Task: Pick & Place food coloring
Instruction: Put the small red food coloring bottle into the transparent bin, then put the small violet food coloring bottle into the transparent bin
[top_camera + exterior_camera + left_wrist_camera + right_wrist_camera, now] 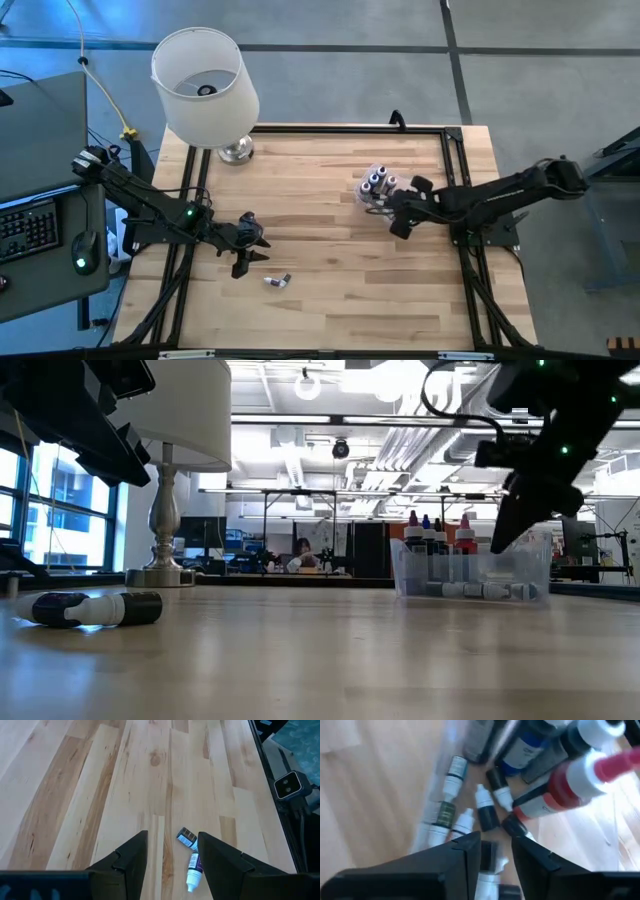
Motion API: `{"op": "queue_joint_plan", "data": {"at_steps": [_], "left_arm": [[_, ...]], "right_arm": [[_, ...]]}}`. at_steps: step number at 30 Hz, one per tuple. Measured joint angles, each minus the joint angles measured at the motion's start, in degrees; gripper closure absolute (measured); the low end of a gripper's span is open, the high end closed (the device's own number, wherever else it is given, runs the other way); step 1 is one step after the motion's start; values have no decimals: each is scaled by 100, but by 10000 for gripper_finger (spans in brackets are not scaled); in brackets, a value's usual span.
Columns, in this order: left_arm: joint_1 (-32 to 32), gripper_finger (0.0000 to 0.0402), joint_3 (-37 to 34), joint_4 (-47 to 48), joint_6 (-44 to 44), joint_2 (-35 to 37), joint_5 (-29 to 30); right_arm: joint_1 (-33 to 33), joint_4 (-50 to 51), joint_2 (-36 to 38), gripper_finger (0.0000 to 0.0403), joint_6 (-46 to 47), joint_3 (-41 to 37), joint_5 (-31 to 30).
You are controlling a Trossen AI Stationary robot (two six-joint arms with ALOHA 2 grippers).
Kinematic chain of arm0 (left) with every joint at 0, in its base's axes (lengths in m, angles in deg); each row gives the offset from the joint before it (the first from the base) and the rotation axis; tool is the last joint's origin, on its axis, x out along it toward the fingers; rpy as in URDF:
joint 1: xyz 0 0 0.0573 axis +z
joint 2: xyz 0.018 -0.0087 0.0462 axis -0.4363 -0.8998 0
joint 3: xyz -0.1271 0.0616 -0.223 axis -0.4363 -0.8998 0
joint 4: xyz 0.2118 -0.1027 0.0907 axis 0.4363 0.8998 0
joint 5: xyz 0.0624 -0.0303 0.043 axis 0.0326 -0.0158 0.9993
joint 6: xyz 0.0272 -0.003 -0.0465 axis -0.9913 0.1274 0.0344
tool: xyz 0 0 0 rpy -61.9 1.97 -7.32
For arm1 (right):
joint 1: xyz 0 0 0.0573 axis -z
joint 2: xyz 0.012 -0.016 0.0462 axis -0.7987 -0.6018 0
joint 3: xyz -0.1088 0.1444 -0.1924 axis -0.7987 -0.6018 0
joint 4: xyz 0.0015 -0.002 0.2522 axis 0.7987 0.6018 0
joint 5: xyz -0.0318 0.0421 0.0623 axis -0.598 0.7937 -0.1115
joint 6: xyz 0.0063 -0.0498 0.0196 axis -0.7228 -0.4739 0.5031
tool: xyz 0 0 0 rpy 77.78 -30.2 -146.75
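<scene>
1. Wooden planks made up the surface (330, 300), on which two food coloring bottles were seen lying on their sides near the front edge, left of centre.
2. The remaining bottles (377, 182) were gathered in a clear plastic tub (470, 572) toward the right edge, some upright and some lying flat.
3. The left end effector (243, 262) was held released well above the table near the two bottles, its fingers (131, 855) spread and nothing gripped.
4. The right end effector (495, 851) was poised released over the tub's contents, with no bottle visibly clasped.
5. A pick was judged to be in hand on the right side only; a straight descent and a closing around one bottle would be called for next.
6. A lamp (205, 85) stood at the far left corner.
</scene>
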Motion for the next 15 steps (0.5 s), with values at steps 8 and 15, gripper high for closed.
{"op": "queue_joint_plan", "data": {"at_steps": [8,15], "left_arm": [[0,231,0,0,128,0,0],[0,231,0,-2,181,0,-225]], "right_arm": [[432,28,173,259,-60,-271,166],[242,-521,173,248,-540,688,961]]}}
